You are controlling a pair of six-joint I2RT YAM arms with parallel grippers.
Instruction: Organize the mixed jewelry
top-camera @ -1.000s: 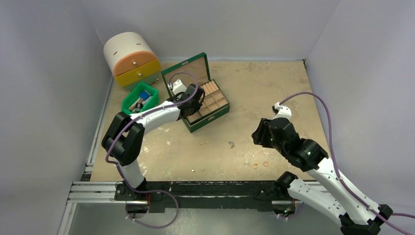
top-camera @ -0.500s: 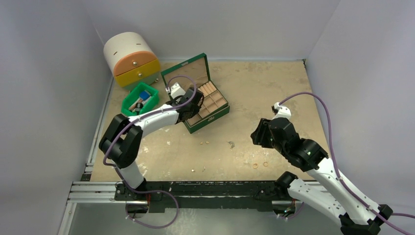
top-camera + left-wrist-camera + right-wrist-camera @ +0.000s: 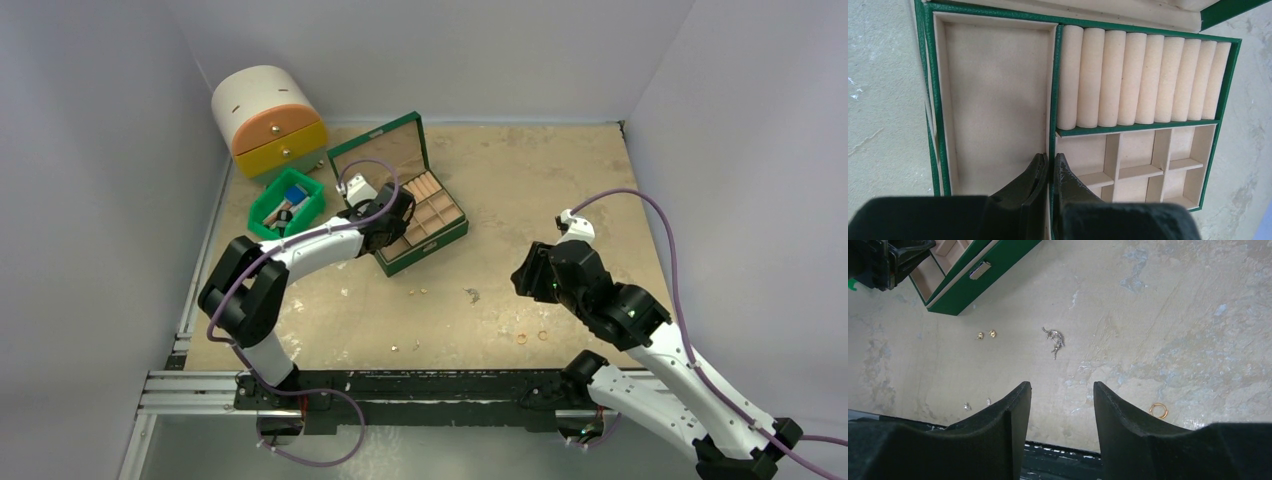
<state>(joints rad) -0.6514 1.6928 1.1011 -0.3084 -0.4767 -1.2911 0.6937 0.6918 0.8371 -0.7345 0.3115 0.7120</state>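
The left gripper (image 3: 1049, 162), its two black fingers closed on a divider, hangs above an open green jewellery box with a cream lining (image 3: 441, 231). Its tips grip the divider between the large rectangular compartment (image 3: 995, 100) and the grid of small square compartments (image 3: 1148, 165). A row of cream padded ring rolls (image 3: 1143, 75) fills the section beyond the grid, and the cream-lined lid (image 3: 378, 150) stands raised at the far side of the box.

Across the worn beige tabletop (image 3: 540, 190), the right gripper (image 3: 1060, 387) hovers with its fingers spread apart and not touching anything, pointed down at the scattered jewellery. A small curved silver charm (image 3: 1054, 339) lies on the bare surface in front of the box. Two tiny gold studs (image 3: 986, 334) rest side by side just to the left of it in the right wrist view. Two tiny silvery pieces (image 3: 977, 404) lie close to the tabletop's near edge, and two thin gold rings (image 3: 532, 337) lie side by side near the right arm, well apart from the rest.

At the far left corner stand a green plastic bin (image 3: 270, 210) and a rounded white cabinet with orange and yellow drawers (image 3: 265, 120)
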